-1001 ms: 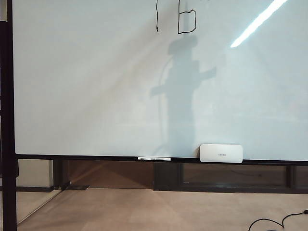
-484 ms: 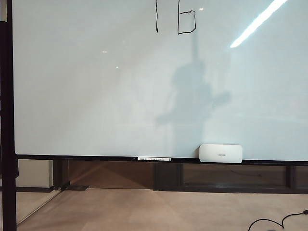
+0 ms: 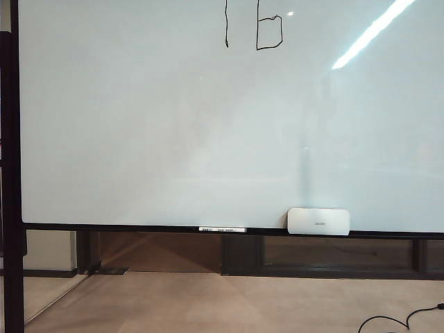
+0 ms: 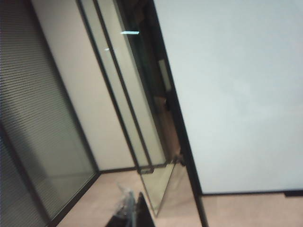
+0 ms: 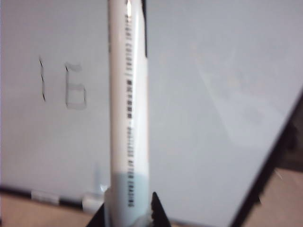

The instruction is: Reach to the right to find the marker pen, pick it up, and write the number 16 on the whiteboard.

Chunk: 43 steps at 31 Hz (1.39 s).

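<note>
A: Looking at the exterior view first, what's there?

B: The whiteboard (image 3: pixel 173 125) fills nearly all of it, glossy, with a thin black frame. The number 16 (image 3: pixel 253 28) sits against the picture's top edge, a little right of the middle: a straight vertical stroke and a boxy 6, partly cut off by the picture's top. A white eraser (image 3: pixel 318 221) rests on the bottom ledge, right of centre, and a small printed label is stuck on the same ledge just to its left, apart from it. A black cable (image 3: pixel 406 320) curls on the floor below the board's lower right corner. Neither arm shows here.

A: And the left wrist view?

B: Blurred. The left gripper (image 4: pixel 135 215) shows only as dark finger ends at the picture's edge, so I cannot tell how far apart they stand, and nothing shows between them. Beyond lie the whiteboard's left frame edge and a glass partition (image 4: pixel 57 132).

A: The right wrist view?

B: The right gripper (image 5: pixel 128 213) is clamped narrowly on the marker pen (image 5: pixel 128 109), a white barrel with printed text and a pale blue lower band, pointing toward the whiteboard, off its surface. The number 16 is visible, faint and blurred, beside the barrel, and the bottom ledge runs behind.
</note>
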Available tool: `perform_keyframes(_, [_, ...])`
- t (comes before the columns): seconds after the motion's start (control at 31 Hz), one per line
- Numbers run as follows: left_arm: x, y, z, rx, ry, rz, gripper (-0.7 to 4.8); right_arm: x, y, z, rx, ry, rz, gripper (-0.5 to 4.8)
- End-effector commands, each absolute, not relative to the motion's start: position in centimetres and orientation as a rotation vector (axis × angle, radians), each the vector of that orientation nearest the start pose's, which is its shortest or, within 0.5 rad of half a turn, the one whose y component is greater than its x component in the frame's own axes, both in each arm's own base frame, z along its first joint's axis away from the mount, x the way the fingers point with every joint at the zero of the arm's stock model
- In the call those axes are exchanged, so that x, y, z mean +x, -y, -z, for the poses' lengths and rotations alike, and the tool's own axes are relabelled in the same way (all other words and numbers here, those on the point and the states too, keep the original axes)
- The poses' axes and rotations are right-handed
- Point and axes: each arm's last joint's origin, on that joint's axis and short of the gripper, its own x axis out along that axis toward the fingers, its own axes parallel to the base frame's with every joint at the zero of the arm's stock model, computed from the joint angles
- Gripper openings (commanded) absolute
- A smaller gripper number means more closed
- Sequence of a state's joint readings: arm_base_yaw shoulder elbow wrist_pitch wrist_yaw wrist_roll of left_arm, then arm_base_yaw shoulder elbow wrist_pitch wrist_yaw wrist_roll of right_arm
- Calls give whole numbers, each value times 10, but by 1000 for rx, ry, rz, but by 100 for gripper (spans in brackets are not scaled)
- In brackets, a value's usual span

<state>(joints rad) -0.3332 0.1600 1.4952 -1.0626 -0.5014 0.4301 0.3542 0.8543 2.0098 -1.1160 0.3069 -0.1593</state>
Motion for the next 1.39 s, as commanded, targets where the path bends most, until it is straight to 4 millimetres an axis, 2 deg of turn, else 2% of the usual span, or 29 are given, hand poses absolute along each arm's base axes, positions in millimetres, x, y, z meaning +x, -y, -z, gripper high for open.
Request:
perform_keyframes(0.03, [-145, -52, -416, 350, 167, -151, -6, -45, 27, -536, -200, -26, -13, -5])
perform_keyframes(0.13, [-148, -46, -410, 327, 141, -115, -6, -76, 40, -518, -259, -67, 21, -5])
perform_keyframes(0.26, [-151, -43, -407, 266, 135, -111, -6, -117, 58, -498, -272, 23, 25, -5])
perform_keyframes(0.39, [-153, -41, -406, 249, 136, -103, -6, -151, 73, -479, -165, 106, 34, -5])
perform_keyframes(0.52, [-157, -28, -405, 256, 140, -90, -6, -172, 83, -464, -82, 160, 31, -5])
perform_keyframes(0.68, [-157, -12, -403, 218, 128, -17, -5, -169, 79, -449, 6, 135, -81, -5])
perform_keyframes(1.07, [-158, 31, -401, 78, 146, 47, -5, -125, 46, -390, 86, -121, -381, -5])
perform_keyframes(1.23, [-157, 39, -402, 44, 157, 64, -5, -125, 31, -373, 105, -156, -449, -5])
perform_keyframes(1.39, [-150, 41, -402, 18, 155, 127, -6, -130, 6, -363, 111, -158, -461, -5])
